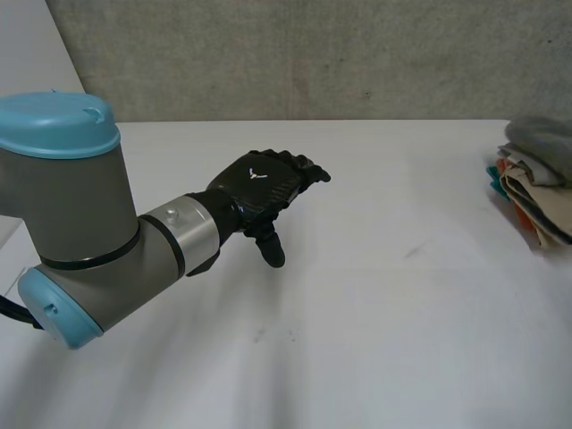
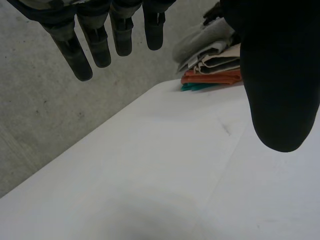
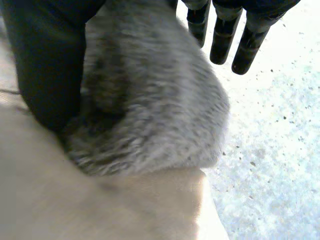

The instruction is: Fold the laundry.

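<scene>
One laundry stack (image 1: 539,192) sits at the right edge of the table (image 1: 375,313): fluffy grey cloth (image 3: 150,100) on top, then beige, orange and teal layers. The left robot hand (image 1: 261,183) hovers spread and empty; the right robot hand (image 3: 45,65) lies straight-fingered on the grey cloth.

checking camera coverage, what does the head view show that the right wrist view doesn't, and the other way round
Head view: the left arm and the open left hand, held over the white table well away from the laundry.
Right wrist view: the right hand, fingers straight, thumb against the grey cloth.
Both: that fleecy grey cloth lying on top of a beige cloth.
</scene>
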You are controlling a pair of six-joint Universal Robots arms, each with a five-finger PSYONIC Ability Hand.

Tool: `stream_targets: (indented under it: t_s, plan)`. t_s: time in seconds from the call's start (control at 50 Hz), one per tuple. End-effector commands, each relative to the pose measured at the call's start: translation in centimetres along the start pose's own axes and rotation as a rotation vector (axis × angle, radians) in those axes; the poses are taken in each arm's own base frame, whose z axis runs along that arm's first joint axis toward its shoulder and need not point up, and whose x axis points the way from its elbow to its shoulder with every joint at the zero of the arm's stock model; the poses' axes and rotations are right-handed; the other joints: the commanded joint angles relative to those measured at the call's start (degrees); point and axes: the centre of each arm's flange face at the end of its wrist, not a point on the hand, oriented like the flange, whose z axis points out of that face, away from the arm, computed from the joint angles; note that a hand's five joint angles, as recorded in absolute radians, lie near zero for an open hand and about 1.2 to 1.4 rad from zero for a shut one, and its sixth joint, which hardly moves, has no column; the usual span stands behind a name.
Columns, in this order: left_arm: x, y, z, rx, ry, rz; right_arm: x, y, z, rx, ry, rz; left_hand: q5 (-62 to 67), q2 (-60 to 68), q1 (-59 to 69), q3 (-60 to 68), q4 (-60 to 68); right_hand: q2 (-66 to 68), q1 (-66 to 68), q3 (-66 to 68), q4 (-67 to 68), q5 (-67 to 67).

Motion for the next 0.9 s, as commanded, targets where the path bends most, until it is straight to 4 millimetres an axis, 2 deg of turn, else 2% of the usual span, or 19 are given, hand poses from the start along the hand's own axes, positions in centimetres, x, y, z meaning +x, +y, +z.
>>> stream_targets:
  t_s: [0.02, 0.1, 0.16, 0.24, 0.38, 0.4, 0.46, 0.5, 0.54, 0.56, 0.58, 0.6, 0.66, 0.68, 0.74, 0.76, 0.82, 0.84, 0.9]
  plan:
    - [0.0, -0.1, 0.0, 0.002, -0.001, 0.001, 1.2, -3.5, -0.1, -0.069, 0.097, 0.081, -0.12, 0.78, 1.78, 0.3, 0.83, -3.36, -1.92, -3.56, -4.14, -7.5]
    - [0.0, -0.2, -0.1, 0.005, -0.001, -0.004, 2.7, -5.3, -1.2, -0.148, 0.187, 0.109, -0.29, 0.62, 1.61, 0.13, 0.66, -3.36, -1.92, -3.56, -4.14, -7.5]
    - [0.0, -0.4, -0.2, 0.009, -0.002, -0.012, 3.0, -6.4, -1.7, -0.188, 0.211, 0.089, -0.12, 0.78, 1.78, 0.3, 0.83, -3.36, -1.92, -3.56, -4.14, -7.5]
    - [-0.1, -0.6, -0.3, 0.016, -0.005, -0.014, 3.6, -8.0, -2.7, -0.262, 0.257, 0.009, -0.29, 0.61, 1.61, 0.13, 0.66, -3.36, -1.92, -3.56, -4.14, -7.5]
    - [-0.3, -1.7, -0.8, 0.048, -0.017, -0.009, 6.0, -9.8, -4.2, -0.445, 0.489, -0.177, -0.46, 0.45, 1.44, -0.04, 0.49, -3.36, -1.92, -3.56, -4.14, -7.5]
    - [-0.4, -2.0, -0.9, 0.057, -0.022, -0.01, 6.9, -10.9, -4.3, -0.47, 0.555, -0.238, -0.46, 0.45, 1.44, -0.04, 0.49, -3.36, -1.92, -3.56, -4.14, -7.5]
    - [-0.9, -3.1, -1.4, 0.092, -0.054, -0.021, 7.8, -12.4, -4.4, -0.483, 0.63, -0.3, -0.29, 0.61, 1.61, 0.13, 0.66, -3.36, -1.92, -3.56, -4.14, -7.5]
    - [-1.2, -3.8, -1.6, 0.115, -0.081, -0.029, 7.5, -13.7, -4.0, -0.48, 0.672, -0.319, -0.29, 0.61, 1.61, 0.13, 0.66, -3.36, -1.92, -3.56, -4.14, -7.5]
    - [-2.0, -5.0, -2.1, 0.16, -0.143, -0.036, 6.2, -15.2, -2.6, -0.438, 0.652, -0.316, -0.46, 0.45, 1.44, -0.04, 0.49, -3.36, -1.92, -3.56, -4.14, -7.5]
    - [-2.4, -5.3, -2.3, 0.177, -0.172, -0.037, 3.9, -17.3, -0.6, -0.372, 0.607, -0.294, -0.46, 0.45, 1.44, -0.04, 0.49, -3.36, -1.92, -3.56, -4.14, -7.5]
    - [-2.9, -5.8, -2.6, 0.196, -0.205, -0.04, 2.8, -18.4, 0.2, -0.337, 0.588, -0.278, -0.79, 0.11, 1.11, -0.37, 0.16, -3.36, -1.92, -3.56, -4.14, -7.5]
    - [-4.1, -6.6, -3.2, 0.234, -0.278, -0.046, 0.6, -20.5, 1.4, -0.279, 0.553, -0.235, -1.46, -0.56, 0.44, -1.04, -0.51, -3.36, -1.92, -3.56, -4.14, -7.5]
    - [-6.2, -7.9, -4.3, 0.294, -0.407, -0.07, -2.9, -23.1, 2.5, -0.203, 0.484, -0.149, -1.8, -0.9, 0.1, -1.39, -0.85, -3.36, -1.92, -3.56, -4.14, -7.5]
    - [-6.6, -8.1, -4.6, 0.302, -0.431, -0.075, -5.6, -25.1, 2.8, -0.154, 0.436, -0.081, -1.97, -1.07, -0.07, -1.55, -1.02, -3.36, -1.92, -3.56, -4.14, -7.5]
    - [-7.7, -8.4, -5.3, 0.312, -0.492, -0.082, -8.4, -27.2, 3.0, -0.105, 0.381, -0.017, -1.8, -0.9, 0.1, -1.39, -0.85, -3.36, -1.92, -3.56, -4.14, -7.5]
    - [-7.9, -8.3, -5.3, 0.31, -0.498, -0.083, -10.8, -28.5, 2.9, -0.079, 0.334, 0.03, -1.8, -0.9, 0.1, -1.39, -0.85, -3.36, -1.92, -3.56, -4.14, -7.5]
    - [-8.8, -7.5, -5.5, 0.279, -0.523, -0.089, -14.4, -29.2, 2.6, -0.073, 0.257, 0.092, -1.8, -0.9, 0.1, -1.39, -0.85, -3.36, -1.92, -3.56, -4.14, -7.5]
    - [-8.9, -7.1, -5.6, 0.262, -0.528, -0.093, -16.3, -29.4, 2.4, -0.079, 0.22, 0.131, -1.8, -0.9, 0.1, -1.39, -0.85, -3.36, -1.92, -3.56, -4.14, -7.5]
    - [-9.2, -5.6, -5.7, 0.206, -0.537, -0.106, -18.7, -29.2, 2.0, -0.1, 0.173, 0.16, -1.64, -0.73, 0.27, -1.22, -0.69, -3.36, -1.92, -3.56, -4.14, -7.5]
